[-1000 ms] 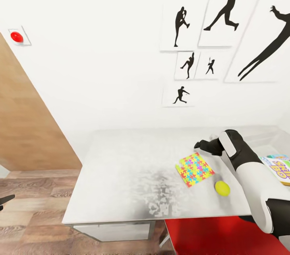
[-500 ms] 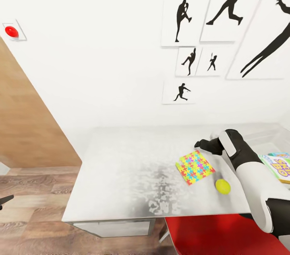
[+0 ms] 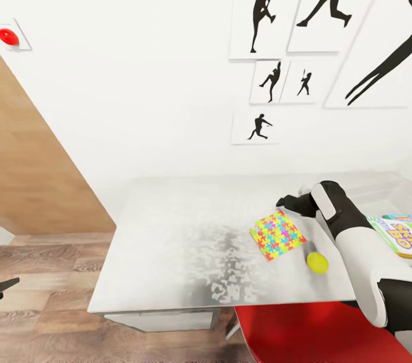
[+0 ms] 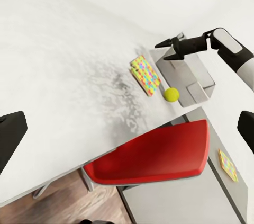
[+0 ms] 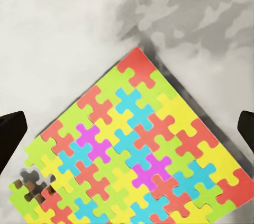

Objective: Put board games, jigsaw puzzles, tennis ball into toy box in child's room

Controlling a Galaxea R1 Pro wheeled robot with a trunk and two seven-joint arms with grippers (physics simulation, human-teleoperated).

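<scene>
the right tool [image 3: 290, 201] hovered with its fingers spread wide over the far corner of the jigsaw puzzle [image 3: 277, 235], which lay flat on the table [image 3: 171, 260] with the tennis ball [image 3: 317, 262] just beside it at about 4 o'clock; because the slab is so thin, i judge it best to come down at one edge and pinch there. the left tool [image 4: 127, 134] was also wide and held nothing. the table top was pale grey and mottled, a red chair [image 3: 309, 331] stood under its near edge, and black sports pictures [image 3: 269, 14] hung on the white wall.
</scene>
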